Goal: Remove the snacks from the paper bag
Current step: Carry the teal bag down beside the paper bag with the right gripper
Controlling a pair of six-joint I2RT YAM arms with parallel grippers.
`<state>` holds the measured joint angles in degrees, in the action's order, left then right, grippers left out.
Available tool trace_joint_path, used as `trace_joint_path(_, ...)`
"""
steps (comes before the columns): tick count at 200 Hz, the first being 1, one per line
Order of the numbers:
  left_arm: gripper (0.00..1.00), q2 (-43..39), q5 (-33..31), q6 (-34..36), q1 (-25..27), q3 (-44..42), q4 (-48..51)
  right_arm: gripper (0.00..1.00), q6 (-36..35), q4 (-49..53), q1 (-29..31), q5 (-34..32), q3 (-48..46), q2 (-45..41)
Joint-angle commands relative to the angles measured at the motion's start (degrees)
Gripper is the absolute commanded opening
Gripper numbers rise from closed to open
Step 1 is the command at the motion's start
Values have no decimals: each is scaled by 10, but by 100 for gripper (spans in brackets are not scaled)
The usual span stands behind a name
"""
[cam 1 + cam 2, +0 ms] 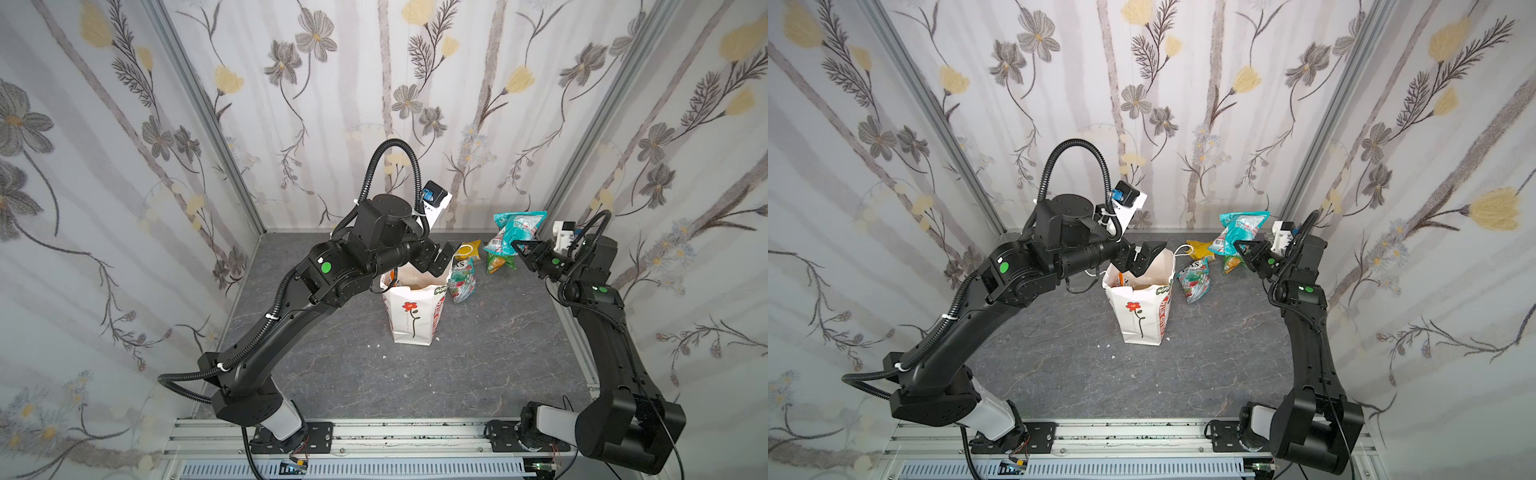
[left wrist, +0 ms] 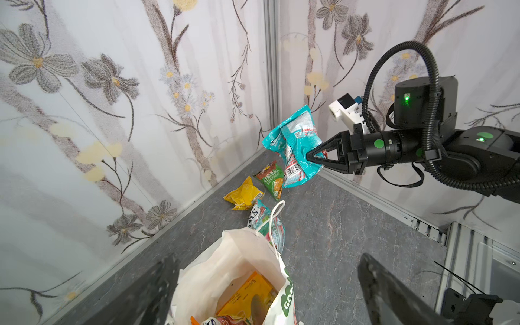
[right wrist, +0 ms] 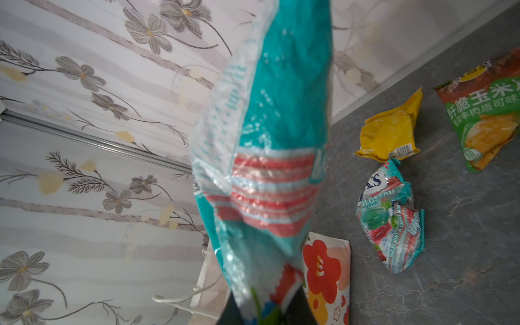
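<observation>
The left gripper [image 1: 1143,259] is shown spread wide above the upright paper bag [image 1: 1142,316], where an orange packet [image 2: 247,292] (with smaller ones beside it) lies inside; three packets [image 2: 243,194] lie on the table [image 1: 478,365] just behind the bag; a teal packet [image 2: 295,140] is held aloft, pinched by the right gripper [image 2: 311,156]; a set-down is judged due next, then a reach inside.

One paper bag [image 1: 411,322], four snack packets [image 2: 243,195] outside it, at least two more inside, two robot arms [image 1: 266,332]
</observation>
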<state>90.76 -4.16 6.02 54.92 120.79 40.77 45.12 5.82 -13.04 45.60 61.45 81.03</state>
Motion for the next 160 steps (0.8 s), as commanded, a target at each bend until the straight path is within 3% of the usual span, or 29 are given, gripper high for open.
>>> trace_joint_path(1,100,-7,-10,-3,1,-11,-30,0,-47,-18,-2,-13,-21,19)
trace_joint_path(108,100,2,-7,-26,1,-11,-9,0,-180,16,-5,-94,-20,194)
trace_joint_path(160,100,12,-45,-39,1,-2,0,0,-225,51,-6,-95,15,278)
